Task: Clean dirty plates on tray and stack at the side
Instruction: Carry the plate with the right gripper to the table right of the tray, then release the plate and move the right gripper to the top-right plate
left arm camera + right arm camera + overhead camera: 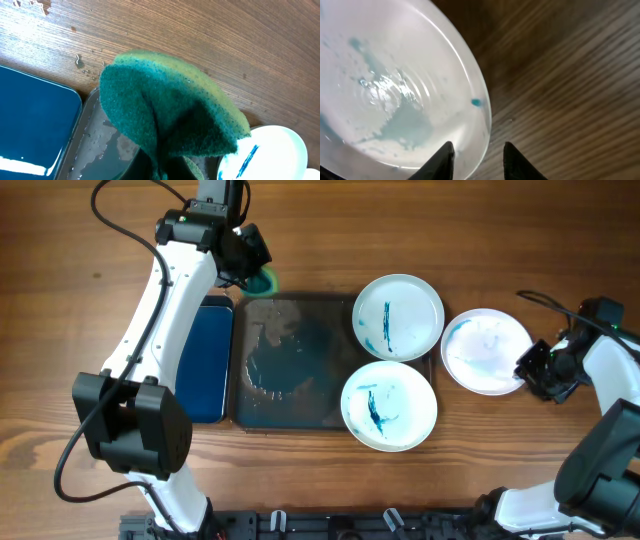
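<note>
Three white plates show in the overhead view. Two with blue-teal streaks rest on the right end of the dark grey tray (290,395): one at the back (398,315), one at the front (388,405). The third plate (487,350), with faint pale smears, lies on the table right of the tray. My right gripper (537,370) is open with its fingers (479,159) on either side of that plate's (395,90) right rim. My left gripper (250,265) is shut on a green sponge (266,280) above the tray's back left corner. In the left wrist view the fingertips show at the bottom edge, pinching the sponge (165,105).
A narrower glossy blue tray (205,360) lies against the grey tray's left side and shows in the left wrist view (35,120). The grey tray's floor (97,145) is wet with puddles. Bare wooden table surrounds everything.
</note>
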`<control>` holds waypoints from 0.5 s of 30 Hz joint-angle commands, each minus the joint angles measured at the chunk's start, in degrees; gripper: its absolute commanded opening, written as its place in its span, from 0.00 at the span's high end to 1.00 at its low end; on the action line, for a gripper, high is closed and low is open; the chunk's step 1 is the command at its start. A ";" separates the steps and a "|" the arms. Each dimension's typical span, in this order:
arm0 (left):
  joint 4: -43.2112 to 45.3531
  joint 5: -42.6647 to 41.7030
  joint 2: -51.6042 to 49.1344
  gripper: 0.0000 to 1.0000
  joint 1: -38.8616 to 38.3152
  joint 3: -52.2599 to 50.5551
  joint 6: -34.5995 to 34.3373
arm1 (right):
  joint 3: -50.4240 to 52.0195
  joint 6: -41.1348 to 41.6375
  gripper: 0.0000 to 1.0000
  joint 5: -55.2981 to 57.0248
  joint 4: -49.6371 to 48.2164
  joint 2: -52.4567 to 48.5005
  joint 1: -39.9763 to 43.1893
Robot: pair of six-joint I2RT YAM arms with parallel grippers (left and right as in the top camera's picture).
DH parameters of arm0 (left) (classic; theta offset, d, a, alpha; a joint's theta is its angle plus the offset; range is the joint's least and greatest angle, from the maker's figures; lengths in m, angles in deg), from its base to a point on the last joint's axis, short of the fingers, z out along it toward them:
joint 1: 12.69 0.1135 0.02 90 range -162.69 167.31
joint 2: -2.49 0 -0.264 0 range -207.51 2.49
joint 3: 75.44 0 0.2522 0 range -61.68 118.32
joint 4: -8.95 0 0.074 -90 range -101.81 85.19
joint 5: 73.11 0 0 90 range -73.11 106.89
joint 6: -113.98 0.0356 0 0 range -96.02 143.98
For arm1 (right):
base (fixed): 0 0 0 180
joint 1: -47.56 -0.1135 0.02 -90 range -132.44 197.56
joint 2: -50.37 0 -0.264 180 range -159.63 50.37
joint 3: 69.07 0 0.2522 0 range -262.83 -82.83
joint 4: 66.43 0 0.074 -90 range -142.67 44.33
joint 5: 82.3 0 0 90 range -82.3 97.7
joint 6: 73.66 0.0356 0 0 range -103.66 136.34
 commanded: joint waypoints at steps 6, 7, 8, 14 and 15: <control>0.70 -0.72 -1.31 0.96 0.00 0.79 -1.64 | -23.87 -18.03 0.36 -13.11 -3.21 -2.95 -21.44; 0.50 -0.96 -1.77 0.96 0.00 0.79 -1.64 | -23.96 -19.63 0.36 -12.59 -3.63 -5.25 -24.24; -0.28 -0.96 -2.47 0.96 0.00 0.79 -1.64 | -23.96 -20.09 0.37 -10.56 -3.34 -7.45 -26.14; -2.23 -0.94 -3.32 0.96 0.00 0.79 -1.62 | -23.85 -22.18 0.46 1.33 -3.37 -15.21 -28.00; -2.21 -0.94 -3.32 0.96 0.00 0.79 -1.64 | -23.41 -22.18 0.50 1.31 -4.11 -16.57 -28.06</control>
